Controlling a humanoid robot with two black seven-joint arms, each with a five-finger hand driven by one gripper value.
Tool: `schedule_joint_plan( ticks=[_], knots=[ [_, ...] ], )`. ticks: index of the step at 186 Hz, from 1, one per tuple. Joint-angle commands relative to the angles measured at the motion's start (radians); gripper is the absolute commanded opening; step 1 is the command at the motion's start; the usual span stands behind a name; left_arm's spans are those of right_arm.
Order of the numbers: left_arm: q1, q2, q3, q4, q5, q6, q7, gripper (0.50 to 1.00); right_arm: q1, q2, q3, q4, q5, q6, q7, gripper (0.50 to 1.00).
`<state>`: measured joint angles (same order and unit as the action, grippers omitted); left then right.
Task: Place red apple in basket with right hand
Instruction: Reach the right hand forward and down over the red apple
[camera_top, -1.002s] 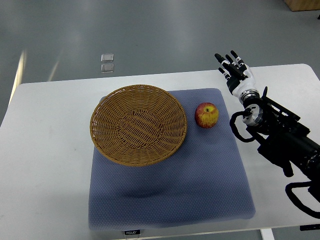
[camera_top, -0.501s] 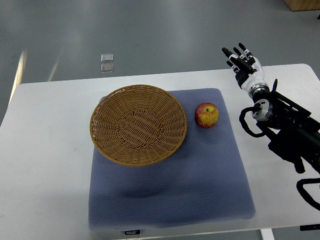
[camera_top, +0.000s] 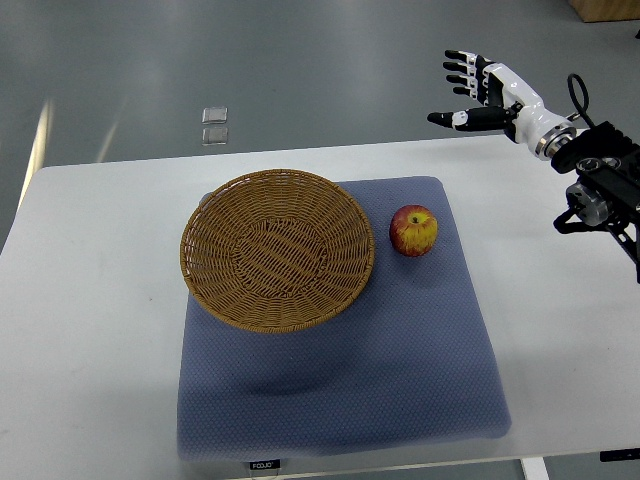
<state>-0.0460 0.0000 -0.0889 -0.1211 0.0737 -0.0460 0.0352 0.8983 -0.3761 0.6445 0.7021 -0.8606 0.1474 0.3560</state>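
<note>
Apple (camera_top: 413, 231) sits untouched on blue mat (camera_top: 340, 380), just right of basket (camera_top: 277, 248). Right hand (camera_top: 480, 87), upper right of frame, fingers spread, empty. Reach step; next it must descend onto the apple.

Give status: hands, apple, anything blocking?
Right hand open, empty, raised past the table's far edge. Left arm not in view. Apple on the blue mat, just right of the basket, not in it. Path to apple clear.
</note>
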Motion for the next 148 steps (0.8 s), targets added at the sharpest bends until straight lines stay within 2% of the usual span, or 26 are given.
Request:
schedule_joint_plan(
  ticks=[1, 5, 6, 24, 52, 91, 148],
  knots=[
    [0.0, 0.0, 0.0, 0.0, 0.0, 0.0, 0.0, 1.0, 0.021, -0.027, -0.025, 0.037, -0.094, 0.049, -0.002, 0.919],
    [0.0, 0.0, 0.0, 0.0, 0.0, 0.0, 0.0, 1.0, 0.021, -0.027, -0.025, 0.037, -0.094, 0.049, -0.002, 0.919],
    [0.0, 0.0, 0.0, 0.0, 0.0, 0.0, 0.0, 1.0, 0.046, -0.049, -0.058, 0.075, -0.136, 0.085, -0.002, 0.919],
    [0.0, 0.0, 0.0, 0.0, 0.0, 0.0, 0.0, 1.0, 0.085, -0.092, -0.141, 0.152, -0.208, 0.143, 0.0, 0.919],
    [0.0, 0.0, 0.0, 0.0, 0.0, 0.0, 0.0, 1.0, 0.166, -0.115, -0.261, 0.209, -0.356, 0.227, 0.003, 0.919],
    [0.0, 0.0, 0.0, 0.0, 0.0, 0.0, 0.0, 1.0, 0.254, -0.113, -0.384, 0.209, -0.566, 0.241, 0.009, 0.919],
    [0.0, 0.0, 0.0, 0.0, 0.0, 0.0, 0.0, 1.0, 0.309, -0.109, -0.577, 0.209, -0.676, 0.238, 0.028, 0.919]
  ],
)
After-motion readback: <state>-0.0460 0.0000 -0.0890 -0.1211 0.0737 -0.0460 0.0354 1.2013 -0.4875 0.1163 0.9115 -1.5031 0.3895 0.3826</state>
